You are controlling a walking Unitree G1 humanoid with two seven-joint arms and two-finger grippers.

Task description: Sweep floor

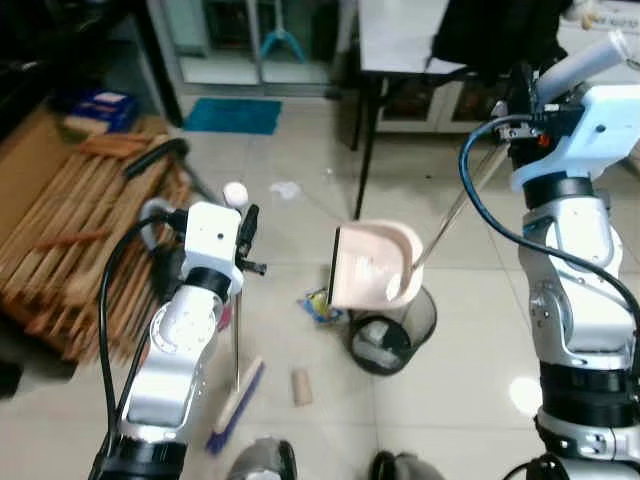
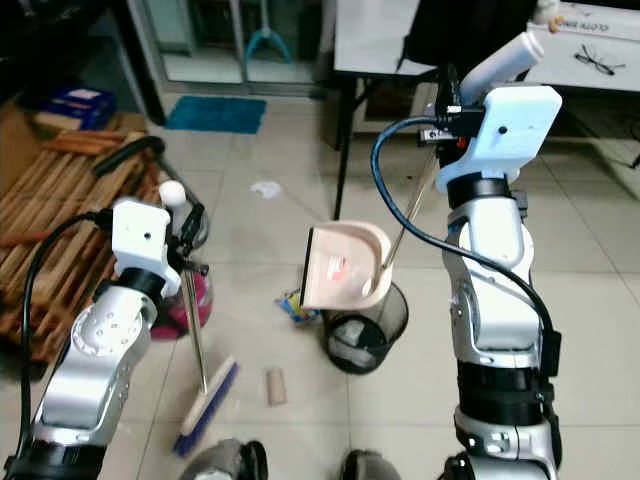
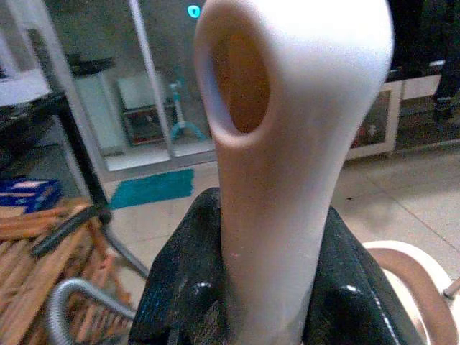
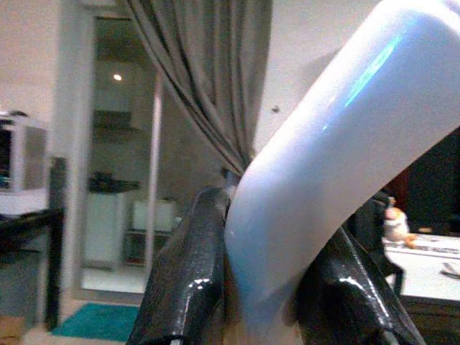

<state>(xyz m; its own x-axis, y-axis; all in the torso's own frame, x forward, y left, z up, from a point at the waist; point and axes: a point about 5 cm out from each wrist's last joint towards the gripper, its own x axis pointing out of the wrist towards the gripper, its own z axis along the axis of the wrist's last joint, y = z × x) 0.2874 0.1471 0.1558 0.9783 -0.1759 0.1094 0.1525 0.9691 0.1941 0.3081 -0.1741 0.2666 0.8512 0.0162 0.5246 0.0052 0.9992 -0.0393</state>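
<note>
My right hand [image 2: 452, 92] is clamped on the white grip of the long-handled dustpan [image 2: 343, 265], whose cream scoop hangs tipped just above the black mesh wastebasket [image 2: 364, 325] at my 12 o'clock; my left hand [image 2: 188, 228] is closed around the white top of the broom [image 2: 204, 405], its purple-backed bristles resting on the floor at my 10 o'clock. The job now, as I judge it, is bringing the empty pan down to the floor: I should keep the scoop's low corner clear of the basket's rim and lower it slowly, so that rubbish can be swept in. Rubbish remains on the pale, glossy tile floor [image 1: 460, 380]: a cardboard tube [image 1: 301, 386] near my feet, a blue-and-yellow wrapper [image 1: 320, 305] beside the basket, a white scrap [image 1: 285, 189] farther off at 11 o'clock. A stack of wooden slats [image 1: 70, 250] lies at 9 o'clock, a teal mat [image 1: 232, 115] before the glass doors, and a dark-legged table [image 2: 375, 40] at 1 o'clock.
</note>
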